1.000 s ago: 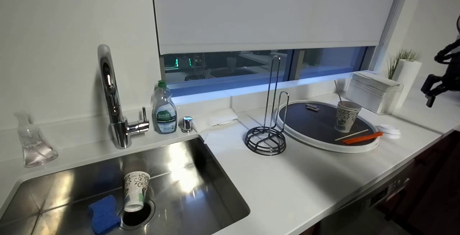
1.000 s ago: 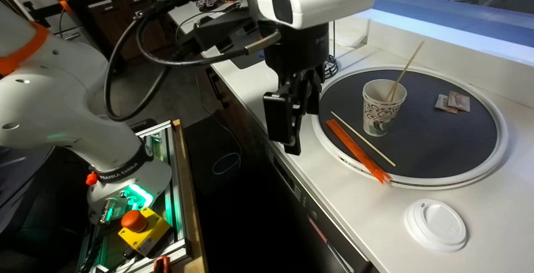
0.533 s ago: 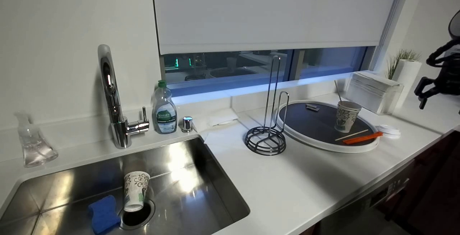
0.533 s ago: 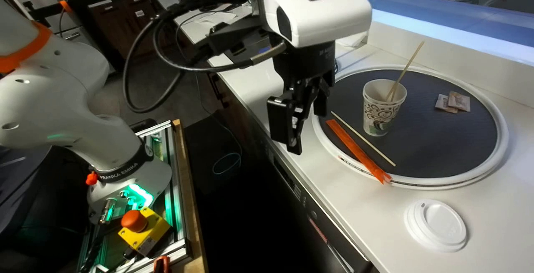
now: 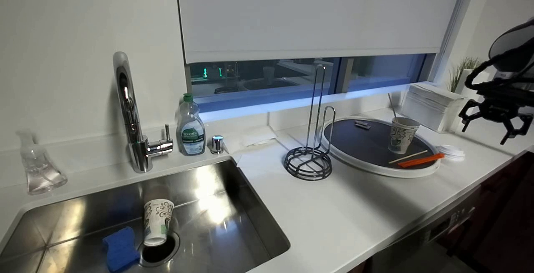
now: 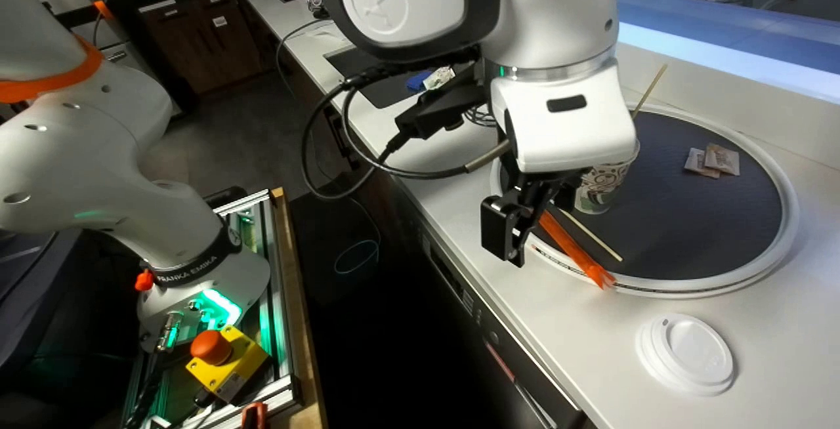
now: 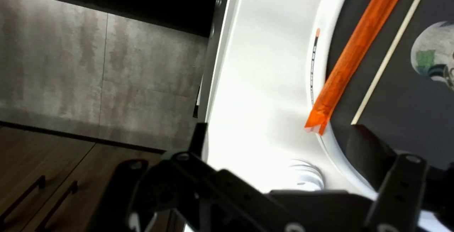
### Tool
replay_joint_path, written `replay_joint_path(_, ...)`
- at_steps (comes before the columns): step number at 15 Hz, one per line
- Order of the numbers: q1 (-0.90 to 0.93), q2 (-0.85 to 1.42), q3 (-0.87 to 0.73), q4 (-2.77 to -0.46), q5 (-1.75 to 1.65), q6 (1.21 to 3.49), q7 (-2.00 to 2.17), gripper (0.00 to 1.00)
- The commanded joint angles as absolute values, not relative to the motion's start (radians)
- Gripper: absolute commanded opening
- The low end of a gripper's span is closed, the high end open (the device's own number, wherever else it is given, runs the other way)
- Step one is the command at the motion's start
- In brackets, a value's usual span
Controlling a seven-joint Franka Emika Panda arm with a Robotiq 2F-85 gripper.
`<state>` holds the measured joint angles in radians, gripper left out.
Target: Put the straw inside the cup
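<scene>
The straw, a thin pale stick (image 5: 408,157), lies on the dark round tray (image 5: 377,171) beside an orange wrapper; it also shows in an exterior view (image 6: 594,237) and the wrist view (image 7: 391,50). The cup, a patterned white paper cup (image 5: 402,137), stands upright on the tray with another pale stick (image 5: 392,105) leaning in it. In an exterior view the cup (image 6: 602,186) is partly hidden by the arm. The wrist view shows its lower part (image 7: 431,54). My gripper (image 5: 484,136) is open and empty, above the tray's front edge and apart from the straw (image 6: 541,232).
The orange wrapper (image 6: 569,248) lies across the tray's rim. White lids (image 6: 686,353) sit on the counter beside it. Sugar packets (image 6: 712,161) lie on the tray. A wire towel holder (image 5: 308,166) stands between tray and sink. A second paper cup (image 5: 158,223) lies in the sink.
My gripper has moved toward the tray and lower, and the wrist has turned, so both spread fingers show. The arm now covers part of the cup in an exterior view.
</scene>
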<state>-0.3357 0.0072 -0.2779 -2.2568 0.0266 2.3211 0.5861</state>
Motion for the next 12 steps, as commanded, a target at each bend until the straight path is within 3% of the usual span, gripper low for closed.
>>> replay_joint_path(1,-0.326,0.113,-0.291,-2.179,0.147,2.314,0.567,1.0)
replay_joint_path(12,-0.351,0.321,-0.267,-1.971,0.412,2.204,0.411,1.0)
